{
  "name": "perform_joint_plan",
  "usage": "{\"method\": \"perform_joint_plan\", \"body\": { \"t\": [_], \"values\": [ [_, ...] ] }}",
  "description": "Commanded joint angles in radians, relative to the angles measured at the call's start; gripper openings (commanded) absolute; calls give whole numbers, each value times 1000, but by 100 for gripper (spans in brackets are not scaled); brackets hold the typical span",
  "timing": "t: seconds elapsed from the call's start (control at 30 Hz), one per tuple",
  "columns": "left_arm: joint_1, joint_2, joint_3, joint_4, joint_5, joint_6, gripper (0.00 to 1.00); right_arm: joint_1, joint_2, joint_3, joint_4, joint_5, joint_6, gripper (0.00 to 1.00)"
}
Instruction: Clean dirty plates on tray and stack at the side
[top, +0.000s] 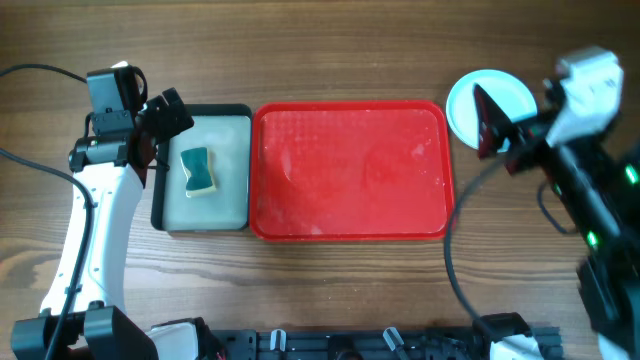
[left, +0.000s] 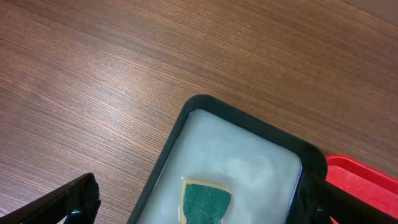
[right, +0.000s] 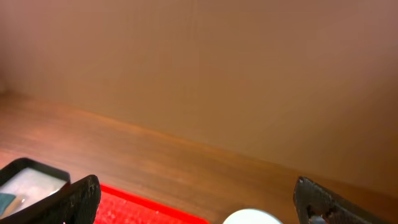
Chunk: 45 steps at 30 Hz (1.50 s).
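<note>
Green sponge (top: 199, 172) lies in black-rimmed tray (top: 226, 192) beside red tray (top: 350, 170).

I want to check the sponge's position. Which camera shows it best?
Overhead: the whole sponge lies in the black-rimmed tray. Left wrist crops its lower end; right wrist shows at most a sliver.

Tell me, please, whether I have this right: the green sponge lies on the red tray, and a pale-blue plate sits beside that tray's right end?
Not quite. The sponge lies in the smaller black-rimmed tray, left of the red tray, as the overhead view shows. The pale-blue plate does sit beside the red tray's right end.
</note>
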Motion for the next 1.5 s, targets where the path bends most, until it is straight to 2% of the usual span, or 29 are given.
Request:
{"method": "perform_joint_plan", "body": {
  "t": [0.0,0.23,0.33,0.47,0.57,0.7,0.87,1.0,1.1,1.17,1.27,1.4,1.47],
  "values": [
    [4,0,6,3,1,-16,100,0,-102,2,-24,32,-121,100],
    [4,0,6,3,1,-16,100,0,-259,-17,-77,31,-167,100],
    [4,0,6,3,1,-16,100,0,-347,-127,-27,12,-166,100],
    [4,0,6,3,1,-16,100,-12,-494,-354,151,0,-163,100],
    [4,0,6,3,1,-16,100,-41,-632,-592,352,-28,-163,100],
    [4,0,6,3,1,-16,100,-72,-753,-832,577,-36,-86,100],
    [4,0,6,3,1,-16,100,-89,-842,-1087,817,-36,-2,100],
    [4,0,6,3,1,-16,100,-92,-882,-1257,923,-32,60,100],
    [4,0,6,3,1,-16,100,-96,-882,-1324,918,-32,121,100],
    [4,0,6,3,1,-16,100,-96,-882,-1326,851,-23,150,100],
    [4,0,6,3,1,-16,100,-96,-882,-1326,805,-25,151,100],
    [4,0,6,3,1,-16,100,-96,-882,-1326,628,-20,163,100],
    [4,0,6,3,1,-16,100,-96,-882,-1326,629,-21,149,100]
  ]
}}
